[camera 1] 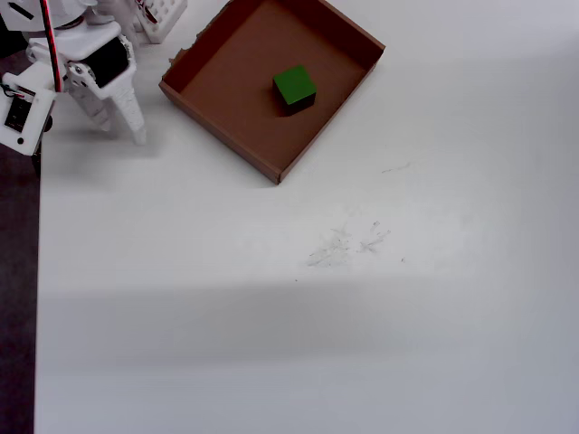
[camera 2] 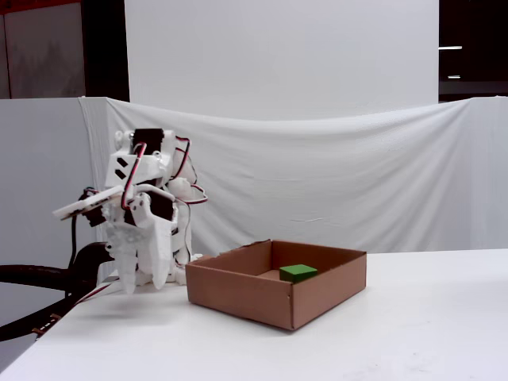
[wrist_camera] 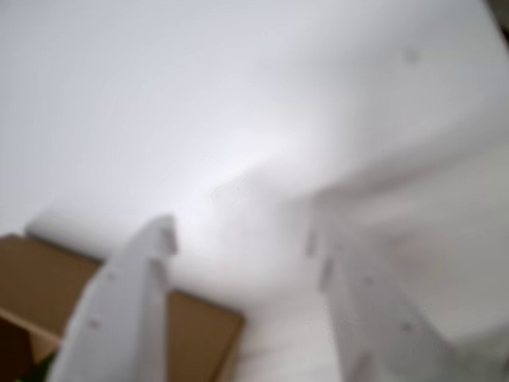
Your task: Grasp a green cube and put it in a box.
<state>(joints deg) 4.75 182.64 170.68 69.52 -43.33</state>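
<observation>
White table [camera 1: 362, 344], white cloth draped behind it in the fixed view [camera 2: 333, 175]; faint scuff marks [camera 1: 348, 242] near the middle of the overhead frame.

Green cube [camera 1: 295, 87] sits on the floor of the box [camera 1: 204, 107], roughly central, not touching any wall. Box lies in the upper middle of the overhead frame, turned diagonally. Fixed view agrees: the cube's top [camera 2: 298, 272] shows just above the near wall [camera 2: 238, 298].

Arm is folded back in the upper left of the overhead frame, fingers [camera 1: 122, 113] pointing down at the table, beside the box and clear of it. Wrist view is blurred, but shows the two fingers [wrist_camera: 238, 247] parted with white table and part of the box between them. Nothing held.

Handling judgement: cube looks solid, rigid and light, with flat faces and slightly rounded edges. Not fragile. The surface could be smooth and may slip under a skewed pinch. Best hold would be across two opposite side faces, fingers square to them, coming from above so the low box walls do not interfere. Cube's faces sit at an angle to the box walls, so the wrist would need turning to match.

Task state: cube in box; placement looks done.
</observation>
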